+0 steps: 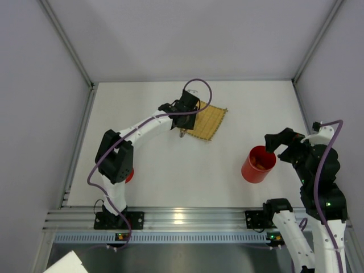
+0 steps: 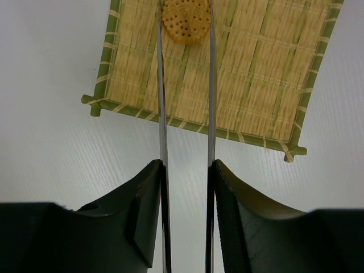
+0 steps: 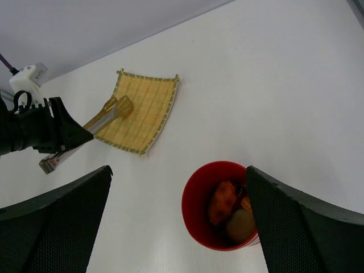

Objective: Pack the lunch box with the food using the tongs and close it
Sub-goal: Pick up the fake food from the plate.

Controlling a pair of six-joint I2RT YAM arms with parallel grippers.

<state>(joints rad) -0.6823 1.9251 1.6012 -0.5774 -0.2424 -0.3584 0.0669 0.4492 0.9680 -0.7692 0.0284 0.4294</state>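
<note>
**Left gripper**: closed part way on the tongs, 1 finger pressed on the outside of each arm. Gripped low on the arms, for closing the tips by a squeeze of the fingers. Tips set on either side of 1 round biscuit, at or very near its edges. Not possible to tell whether it is pinched firmly. Biscuit flat on the mat, near the middle.

**Right gripper**: spread wide, holding nothing. Hanging above the box, with the box in view between the 2 fingers. Judged to be placed there to steady the box or wait for the closing step.

**Box:** upright on the table, open-topped, well apart from the mat and on the right side.

**Judged step:** pick-up of the last loose piece. Transfer to the box and closing not yet done.

**Count:**
- 1 pair of tongs, 2 arms.
- 1 mat.
- 1 biscuit on the mat, no other piece seen there.
- 1 box.
- At least 3 pieces of food inside the box: 1 orange-red, 1 pale round, 1 orange sliver at the rim. More possibly hidden.
- 1 red disc beside the left arm, taken for the lid, partly hidden by that arm.
</note>
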